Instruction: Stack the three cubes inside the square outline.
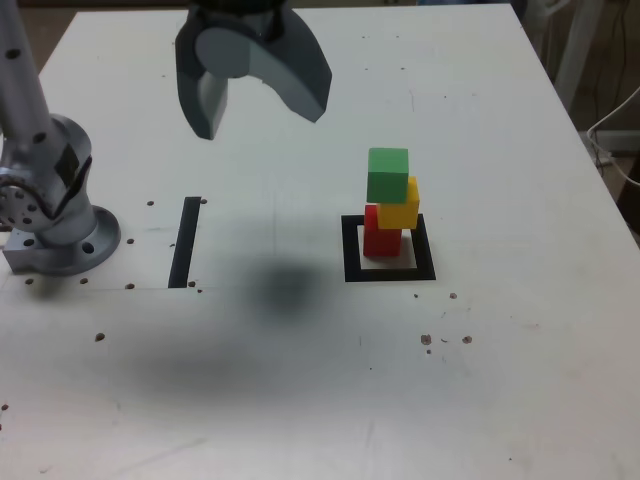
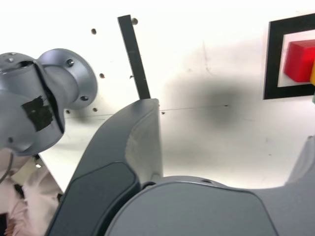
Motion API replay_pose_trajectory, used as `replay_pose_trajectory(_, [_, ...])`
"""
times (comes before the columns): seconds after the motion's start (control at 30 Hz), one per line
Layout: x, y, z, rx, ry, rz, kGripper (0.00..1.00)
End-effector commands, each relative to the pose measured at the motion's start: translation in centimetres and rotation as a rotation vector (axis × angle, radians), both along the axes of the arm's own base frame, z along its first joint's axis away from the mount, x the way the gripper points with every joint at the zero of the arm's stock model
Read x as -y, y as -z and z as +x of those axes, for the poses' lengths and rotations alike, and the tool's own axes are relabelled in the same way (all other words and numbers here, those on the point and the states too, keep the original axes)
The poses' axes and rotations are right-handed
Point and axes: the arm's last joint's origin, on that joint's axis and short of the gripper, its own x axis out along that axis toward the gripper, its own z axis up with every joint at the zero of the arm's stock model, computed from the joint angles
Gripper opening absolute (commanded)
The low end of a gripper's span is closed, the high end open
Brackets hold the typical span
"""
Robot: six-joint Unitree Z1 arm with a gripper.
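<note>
The thick black tape square outline (image 1: 350, 250) on the white table (image 1: 480, 380) holds the small red cube (image 1: 380, 238) on its white centre. On it sits the yellow cube (image 1: 402, 208), then the green cube (image 1: 388, 174), each shifted a little sideways. To the left in the exterior view, the dark grey gripper (image 1: 262, 100) hangs high with jaws wide apart, holding nothing. I judge the stacking is finished; the next move only needs to keep away from the tower.

Gripper: my dark grey two-jawed gripper (image 1: 255, 95) hangs high in the air, jaws spread apart, with nothing between them.
Jaw pose: both jaws point downward in the exterior view, one shorter and one longer.
Base: my silver metal arm base (image 1: 55, 205) stands at the exterior view's left.
Wrist view: my jaws fill the foreground.
</note>
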Motion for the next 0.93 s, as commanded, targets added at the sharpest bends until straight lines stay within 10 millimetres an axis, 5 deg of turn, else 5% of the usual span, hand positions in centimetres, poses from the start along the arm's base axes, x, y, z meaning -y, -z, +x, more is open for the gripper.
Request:
replay_pose_trajectory(0.0, [-0.3, 0.8, -1.4, -0.040, -0.010, 0.010, 1.00])
replay_pose_trajectory(0.4, [-0.3, 5.7, -5.2, -0.152, -0.072, -0.047, 1.00])
replay_pose_trajectory(0.9, [-0.4, 11.6, -7.2, -0.122, -0.071, -0.085, 1.00])
